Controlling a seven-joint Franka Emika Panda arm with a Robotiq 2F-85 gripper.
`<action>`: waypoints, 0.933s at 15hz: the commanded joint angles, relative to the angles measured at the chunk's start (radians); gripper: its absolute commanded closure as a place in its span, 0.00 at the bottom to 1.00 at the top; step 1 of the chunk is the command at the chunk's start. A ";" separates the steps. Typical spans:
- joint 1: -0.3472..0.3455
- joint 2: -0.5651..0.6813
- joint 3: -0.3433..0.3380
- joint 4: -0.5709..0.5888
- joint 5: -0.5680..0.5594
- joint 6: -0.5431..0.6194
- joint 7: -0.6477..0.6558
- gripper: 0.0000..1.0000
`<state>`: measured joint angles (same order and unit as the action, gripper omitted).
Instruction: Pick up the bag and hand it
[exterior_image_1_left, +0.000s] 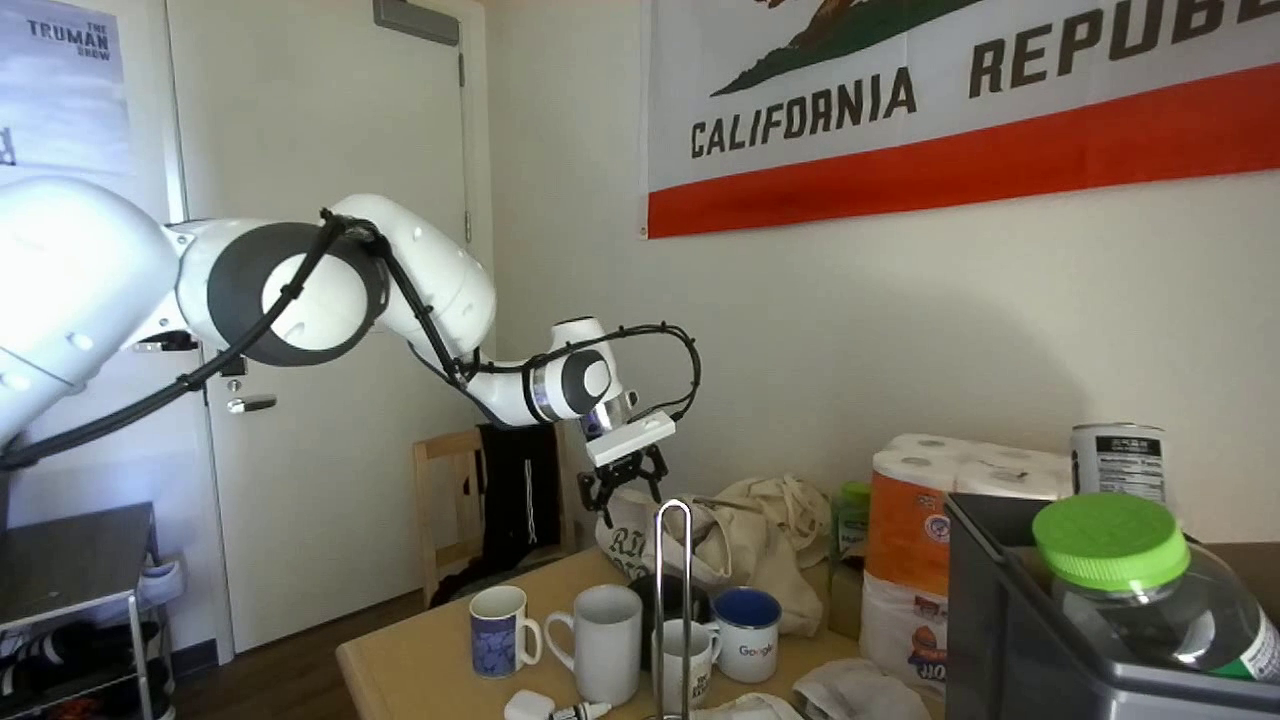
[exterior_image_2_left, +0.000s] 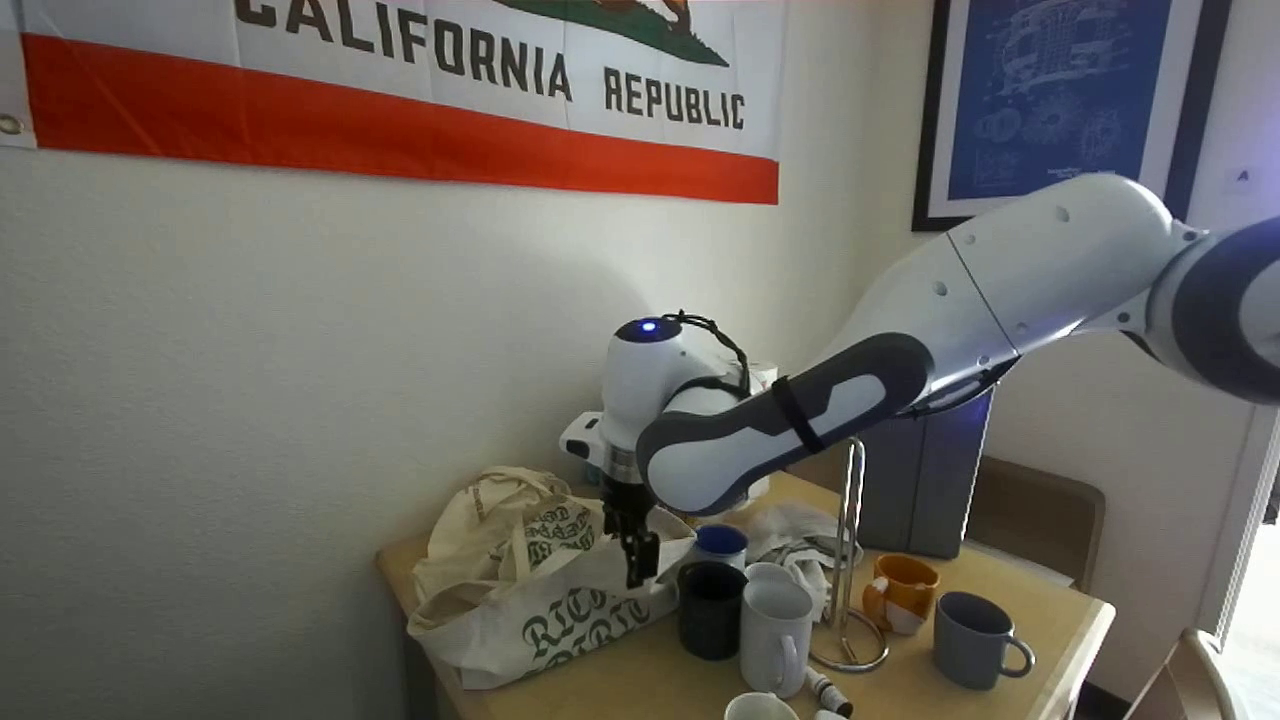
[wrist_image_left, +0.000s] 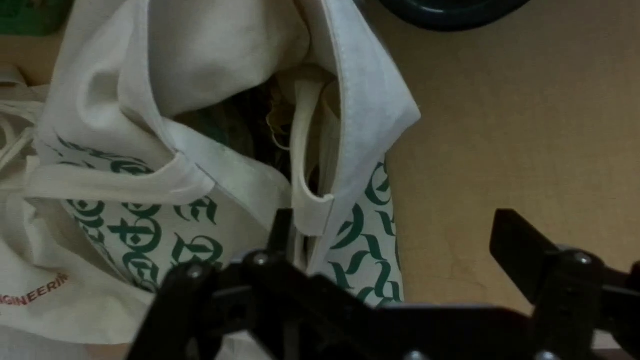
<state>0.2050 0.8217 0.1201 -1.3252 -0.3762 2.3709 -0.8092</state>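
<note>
Jaws hang wide apart near the cream, green-lettered bag (wrist_image_left: 230, 167).

The bag (exterior_image_2_left: 560, 615) is creamy white with curly green letters. Another bag (wrist_image_left: 60, 300) is cream too, with red letters. The gripper (wrist_image_left: 392, 225) is black, and the robot arm (exterior_image_1_left: 430, 265) is white with dark grey bands. The bench (wrist_image_left: 500, 150) is light brown. The flag (exterior_image_1_left: 960, 150) is white, with dark letters and a big red stripe. A pale cup (exterior_image_1_left: 495, 635) has a blue pattern. The Google cup (exterior_image_1_left: 747, 640) is white outside and blue inside. The orange mug (exterior_image_2_left: 902, 593) has white patches. The jar lid (exterior_image_1_left: 1108, 540) is bright green. The framed poster (exterior_image_2_left: 1060, 90) is blue with thin white lines.
</note>
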 joint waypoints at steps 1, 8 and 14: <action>0.011 0.069 -0.007 0.111 -0.024 0.032 -0.041 0.00; 0.031 0.106 0.003 0.258 -0.002 -0.004 -0.113 0.00; 0.031 0.222 -0.005 0.342 0.008 -0.012 -0.187 0.00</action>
<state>0.2332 0.9651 0.1213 -1.0799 -0.3793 2.3872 -0.9436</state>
